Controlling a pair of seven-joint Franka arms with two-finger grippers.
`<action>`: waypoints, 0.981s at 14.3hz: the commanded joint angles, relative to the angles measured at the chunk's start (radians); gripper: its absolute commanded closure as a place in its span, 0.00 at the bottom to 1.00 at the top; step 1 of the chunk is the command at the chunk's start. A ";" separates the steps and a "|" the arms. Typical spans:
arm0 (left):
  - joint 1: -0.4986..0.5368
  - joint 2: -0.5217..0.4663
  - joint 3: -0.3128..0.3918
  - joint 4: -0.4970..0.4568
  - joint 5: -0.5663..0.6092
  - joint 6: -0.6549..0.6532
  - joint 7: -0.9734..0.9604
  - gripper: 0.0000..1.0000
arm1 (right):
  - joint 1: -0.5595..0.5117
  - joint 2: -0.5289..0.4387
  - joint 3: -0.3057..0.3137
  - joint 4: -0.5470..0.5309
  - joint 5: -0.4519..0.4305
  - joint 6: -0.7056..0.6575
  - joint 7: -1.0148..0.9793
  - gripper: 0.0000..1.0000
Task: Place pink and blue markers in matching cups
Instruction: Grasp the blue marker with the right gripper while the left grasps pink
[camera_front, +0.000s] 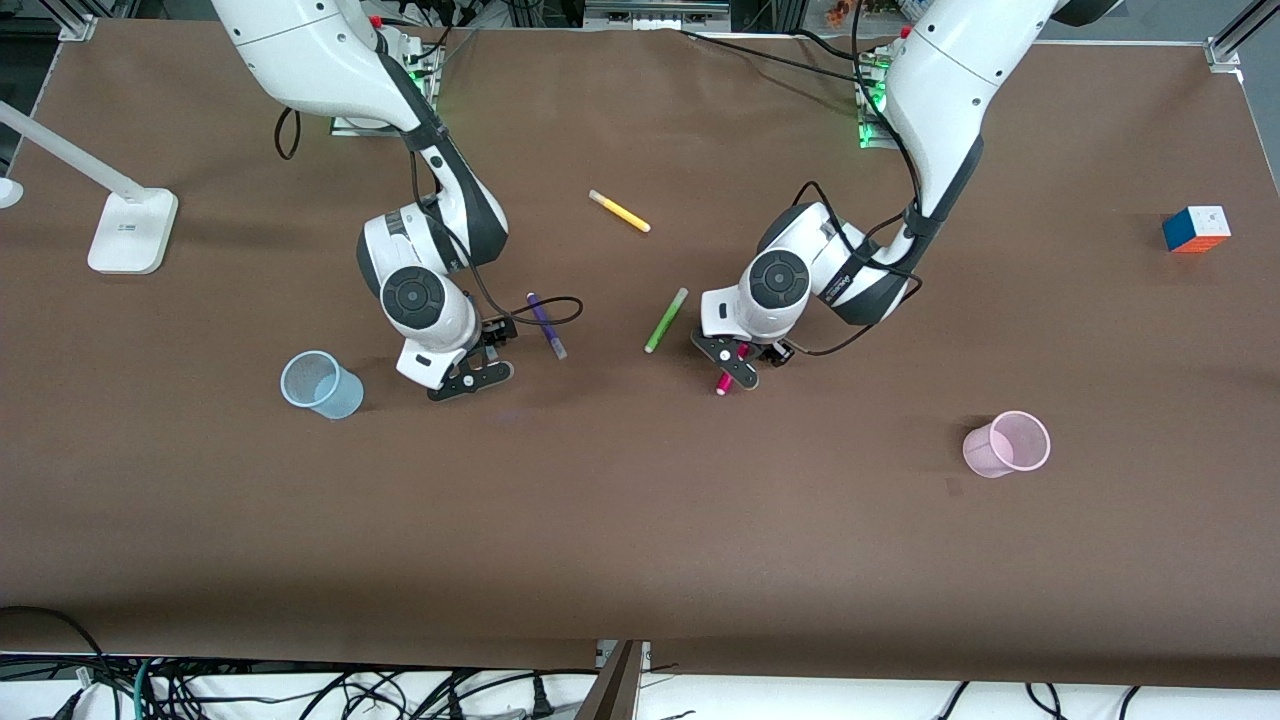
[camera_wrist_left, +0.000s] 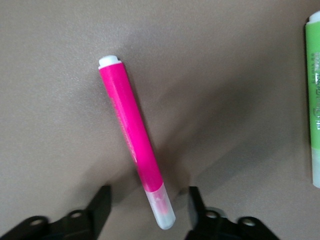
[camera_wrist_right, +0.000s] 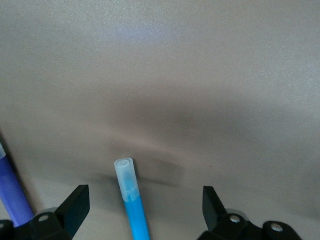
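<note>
The pink marker (camera_wrist_left: 132, 135) lies flat on the brown table. Its pale cap end lies between the open fingers of my left gripper (camera_wrist_left: 147, 207), which is low over it. In the front view only its tip (camera_front: 722, 383) shows under the left gripper (camera_front: 745, 358). The blue marker (camera_wrist_right: 132, 205) lies flat between the open fingers of my right gripper (camera_wrist_right: 145, 205), cap pointing away. In the front view the right gripper (camera_front: 480, 355) hides it. The pale blue cup (camera_front: 320, 384) stands beside the right gripper. The pale pink cup (camera_front: 1007, 444) stands toward the left arm's end, nearer the front camera.
A purple pen (camera_front: 546, 325) lies close beside the right gripper and shows in the right wrist view (camera_wrist_right: 12, 195). A green pen (camera_front: 666, 319) lies beside the left gripper and shows in the left wrist view (camera_wrist_left: 315, 100). A yellow pen (camera_front: 619, 211), a colour cube (camera_front: 1196, 229) and a white lamp base (camera_front: 130, 225) lie farther off.
</note>
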 joint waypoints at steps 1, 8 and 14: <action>-0.003 -0.006 0.002 -0.002 0.028 0.009 -0.012 1.00 | 0.016 0.000 -0.003 -0.026 0.017 0.042 0.005 0.00; 0.008 -0.087 0.017 0.062 0.030 -0.209 -0.004 1.00 | 0.026 0.018 -0.004 -0.026 0.014 0.065 0.003 0.43; 0.066 -0.064 0.051 0.336 0.193 -0.741 0.240 1.00 | 0.028 0.018 -0.004 -0.025 0.014 0.062 0.001 0.96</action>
